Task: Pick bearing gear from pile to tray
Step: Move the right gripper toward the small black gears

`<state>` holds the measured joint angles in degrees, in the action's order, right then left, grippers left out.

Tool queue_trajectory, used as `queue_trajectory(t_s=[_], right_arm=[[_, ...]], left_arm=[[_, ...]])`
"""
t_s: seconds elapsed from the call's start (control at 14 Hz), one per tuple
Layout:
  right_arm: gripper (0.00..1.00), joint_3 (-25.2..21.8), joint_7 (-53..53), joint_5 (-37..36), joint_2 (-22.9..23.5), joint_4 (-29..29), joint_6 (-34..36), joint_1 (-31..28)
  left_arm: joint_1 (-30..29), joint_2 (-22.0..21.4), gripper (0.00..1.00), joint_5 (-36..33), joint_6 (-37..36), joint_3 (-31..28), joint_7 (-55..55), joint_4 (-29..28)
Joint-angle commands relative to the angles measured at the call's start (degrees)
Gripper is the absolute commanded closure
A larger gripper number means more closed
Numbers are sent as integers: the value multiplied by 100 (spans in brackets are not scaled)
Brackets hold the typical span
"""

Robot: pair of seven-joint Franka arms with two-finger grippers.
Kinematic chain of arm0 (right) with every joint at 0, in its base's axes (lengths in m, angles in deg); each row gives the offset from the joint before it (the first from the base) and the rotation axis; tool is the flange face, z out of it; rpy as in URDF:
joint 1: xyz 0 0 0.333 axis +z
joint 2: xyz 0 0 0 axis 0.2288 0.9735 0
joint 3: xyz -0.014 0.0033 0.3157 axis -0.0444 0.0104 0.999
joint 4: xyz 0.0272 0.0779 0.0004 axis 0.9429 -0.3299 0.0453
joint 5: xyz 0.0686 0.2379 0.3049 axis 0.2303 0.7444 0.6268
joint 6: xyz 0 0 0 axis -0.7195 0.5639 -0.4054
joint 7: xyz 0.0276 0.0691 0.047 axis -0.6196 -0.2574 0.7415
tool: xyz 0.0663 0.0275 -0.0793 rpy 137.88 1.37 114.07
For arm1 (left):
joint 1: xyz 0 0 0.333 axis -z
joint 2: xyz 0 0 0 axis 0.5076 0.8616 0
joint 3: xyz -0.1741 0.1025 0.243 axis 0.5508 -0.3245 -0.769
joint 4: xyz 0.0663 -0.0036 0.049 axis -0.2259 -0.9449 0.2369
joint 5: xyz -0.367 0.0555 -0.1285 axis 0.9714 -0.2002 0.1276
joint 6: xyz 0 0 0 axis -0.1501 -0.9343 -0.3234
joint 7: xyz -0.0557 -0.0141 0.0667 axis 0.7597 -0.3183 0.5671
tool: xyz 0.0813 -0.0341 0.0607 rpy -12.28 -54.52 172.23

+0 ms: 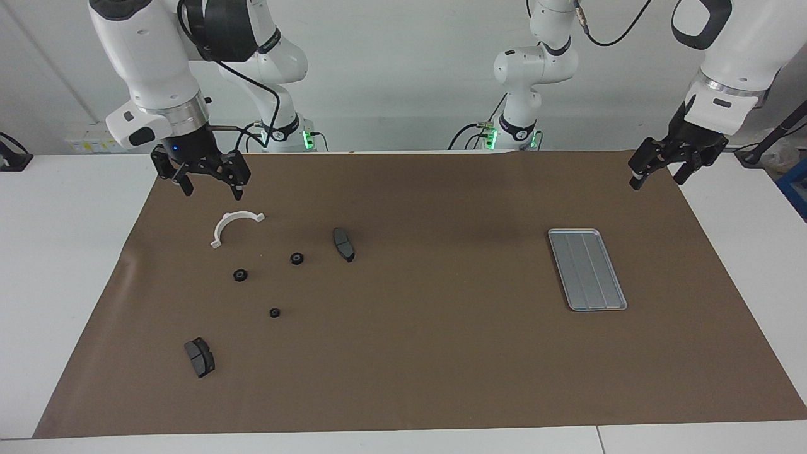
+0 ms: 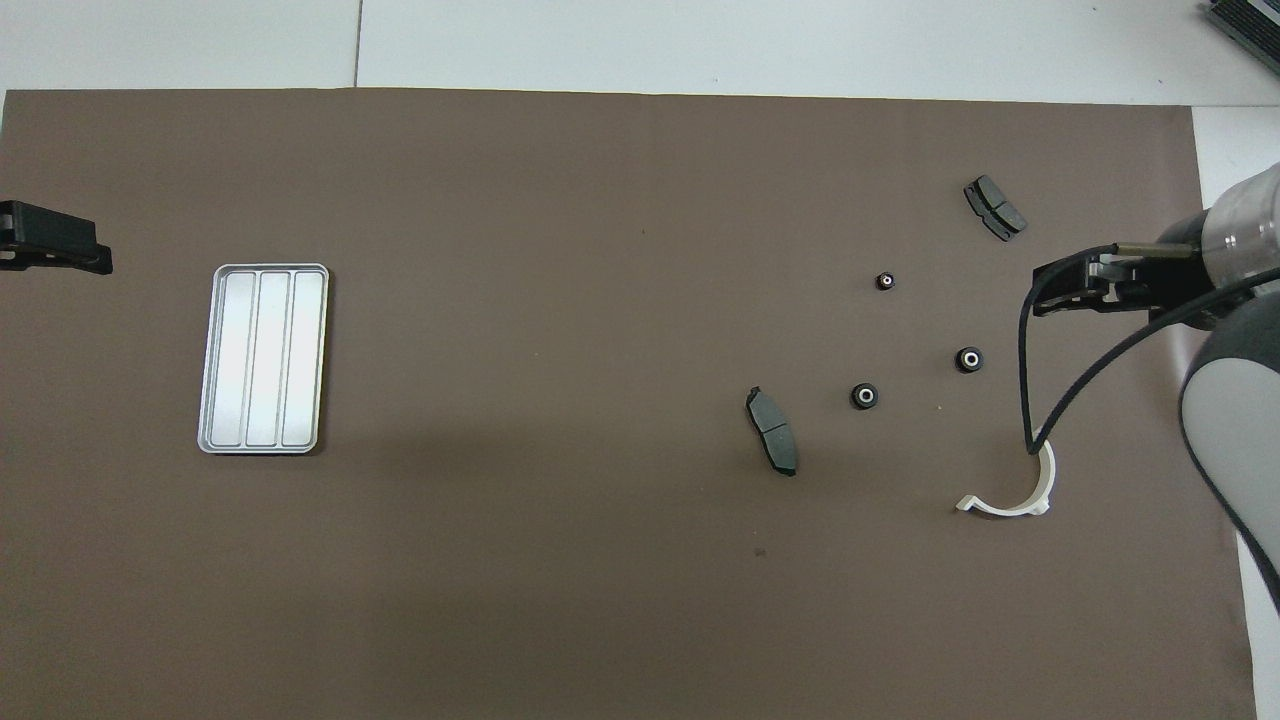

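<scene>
Three small black bearing gears (image 1: pixel 297 258) (image 1: pixel 240 275) (image 1: pixel 274 313) lie loose in the pile at the right arm's end of the brown mat, with a white half-ring bracket (image 1: pixel 220 227) and two dark grey pads (image 1: pixel 343 244) (image 1: pixel 200 357). From overhead the gears (image 2: pixel 865 396) (image 2: pixel 968 359) (image 2: pixel 885 282) lie apart from each other. The silver grooved tray (image 1: pixel 586 268) (image 2: pixel 263 358) sits with nothing in it at the left arm's end. My right gripper (image 1: pixel 213 189) (image 2: pixel 1045 300) hangs open and holding nothing over the mat, close to the bracket. My left gripper (image 1: pixel 657 180) waits open over the mat's corner.
A brown mat (image 1: pixel 441 353) covers most of the white table (image 1: pixel 63 265). A wide stretch of mat separates the pile from the tray. A black cable (image 2: pixel 1025 380) loops down from the right arm over the bracket (image 2: pixel 1010 508).
</scene>
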<state>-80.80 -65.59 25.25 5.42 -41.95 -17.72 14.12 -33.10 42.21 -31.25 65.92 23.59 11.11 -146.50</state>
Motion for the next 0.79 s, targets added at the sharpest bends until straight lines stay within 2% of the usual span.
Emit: queue_trajectory(t_s=[0.0,0.5,0.72], right_arm=[[0,45,167,-14,420,-15,-514,-107],[0,36,185,-154,1581,64,-1920,-54],[0,45,185,-225,1915,55,-2281,-1]], left_arm=[[23,104,0,-72,55,-17,48,76],[-12,87,0,-72,-15,-17,74,76],[-4,78,0,-72,-42,-17,153,76]])
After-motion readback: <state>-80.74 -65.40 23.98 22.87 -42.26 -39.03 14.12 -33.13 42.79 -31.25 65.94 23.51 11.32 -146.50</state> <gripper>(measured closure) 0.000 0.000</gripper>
